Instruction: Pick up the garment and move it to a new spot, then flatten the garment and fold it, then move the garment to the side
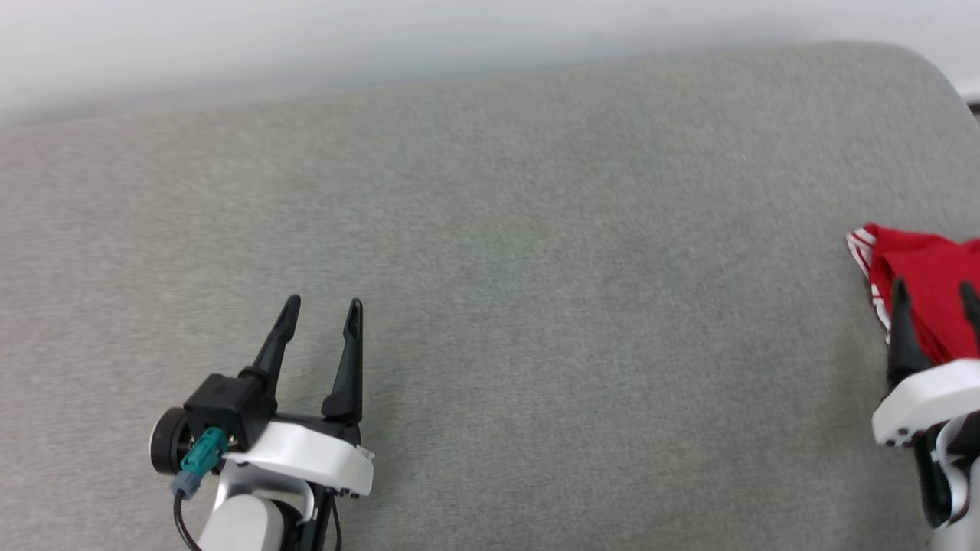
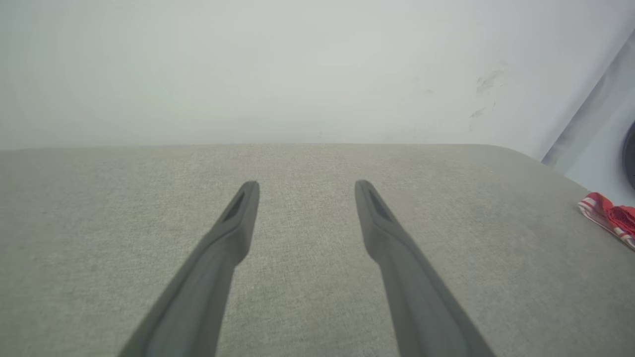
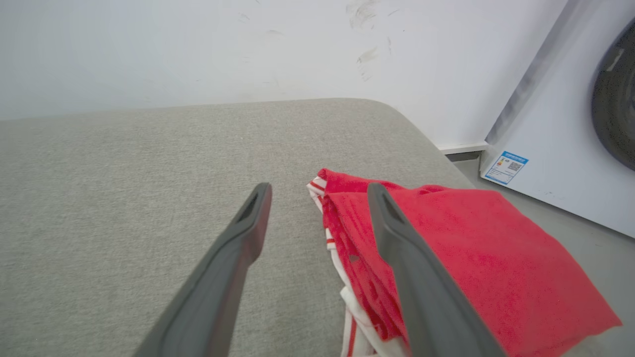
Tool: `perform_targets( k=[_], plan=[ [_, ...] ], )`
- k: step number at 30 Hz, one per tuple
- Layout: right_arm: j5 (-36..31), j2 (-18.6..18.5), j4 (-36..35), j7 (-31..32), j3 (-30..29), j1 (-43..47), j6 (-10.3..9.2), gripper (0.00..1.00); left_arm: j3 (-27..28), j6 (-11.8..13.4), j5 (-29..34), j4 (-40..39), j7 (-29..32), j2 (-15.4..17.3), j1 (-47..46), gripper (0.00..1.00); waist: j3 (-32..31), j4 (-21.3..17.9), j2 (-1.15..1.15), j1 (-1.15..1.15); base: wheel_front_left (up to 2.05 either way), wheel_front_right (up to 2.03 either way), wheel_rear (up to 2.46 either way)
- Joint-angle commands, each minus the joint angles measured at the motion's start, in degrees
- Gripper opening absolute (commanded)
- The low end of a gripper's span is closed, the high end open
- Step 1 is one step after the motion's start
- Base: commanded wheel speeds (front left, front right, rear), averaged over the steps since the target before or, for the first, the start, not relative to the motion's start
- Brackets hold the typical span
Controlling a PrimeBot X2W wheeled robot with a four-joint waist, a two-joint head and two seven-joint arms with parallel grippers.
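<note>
The garment (image 1: 926, 283), a red jersey with white-and-red striped trim, lies folded at the right edge of the grey padded surface (image 1: 490, 252). In the right wrist view the garment (image 3: 471, 258) lies on the pad's right side, and my right gripper (image 3: 317, 191) stands open over its left edge with nothing between the fingers. In the head view the right gripper (image 1: 935, 289) shows at the far right, partly cut off. My left gripper (image 1: 321, 310) is open at the lower left, empty, far from the jersey. A strip of the garment (image 2: 607, 218) shows in the left wrist view.
A pale wall (image 1: 306, 46) runs behind the surface. To the right, past the pad's rounded corner, stands a white appliance (image 3: 560, 139) with a dark round door and a blue label, on a grey floor (image 3: 570, 218).
</note>
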Motion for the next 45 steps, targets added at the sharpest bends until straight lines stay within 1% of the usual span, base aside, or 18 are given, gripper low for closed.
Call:
perform_targets(
  k=[1, 7, 12, 16, 21, 27, 33, 45],
  plan=[
    [0.34, 0.27, -0.59, -0.42, 0.39, 1.12, -0.08, 1.0, 0.15, 0.13, -0.09, 0.26, -0.39, -0.15, 0.72, 1.0, -3.03, 2.73, 0.0, 0.01, 0.0, 0.0, 0.0],
    [2.71, 2.47, -4.36, -0.41, 4.95, 6.51, -0.08, 1.0, 0.79, 0.71, -0.87, 1.85, -0.54, -0.42, 3.37, 1.0, -6.79, 5.28, 0.0, 0.01, 0.0, 0.0, 0.0],
    [3.44, 3.85, -9.78, 0.23, 8.29, 11.03, -0.08, 1.0, 0.97, 0.64, -1.18, 2.77, -0.64, -0.16, 5.41, 1.0, -9.32, 6.6, 0.0, 0.01, 0.0, 0.0, 0.0],
    [3.38, 4.32, -14.23, 1.41, 10.22, 14.7, -0.08, 1.0, 1.0, 0.49, -1.39, 3.36, -0.71, 0.04, 6.73, 1.0, -11.07, 7.05, 0.0, 0.01, 0.0, 0.0, 0.0],
    [3.82, 4.54, -19.75, 3.23, 12.31, 19.08, -0.08, 1.0, 1.15, 0.96, -1.42, 3.64, -0.74, 0.16, 8.14, 1.0, -12.88, 7.19, 0.0, 0.01, 0.0, 0.0, 0.0],
    [5.52, 4.61, -25.02, 5.19, 13.76, 22.25, -0.08, 1.0, 1.3, 1.3, -1.42, 3.1, -0.79, 0.46, 9.17, 1.0, -13.46, 6.73, 0.0, 0.01, 0.0, 0.0, 0.0],
    [6.09, 4.63, -26.55, 5.9, 14.17, 22.67, -0.08, 1.0, 1.47, 1.55, -1.64, 3.16, -0.81, 0.55, 9.62, 1.0, -13.36, 6.34, 0.0, 0.01, 0.0, 0.0, 0.0],
    [6.39, 4.64, -24.69, 4.81, 14.8, 20.78, -0.07, 1.0, 1.03, 1.83, -1.84, 2.99, -0.85, 0.86, 9.68, 1.0, -13.19, 5.98, 0.0, 0.01, 0.0, 0.0, 0.0]
  ],
)
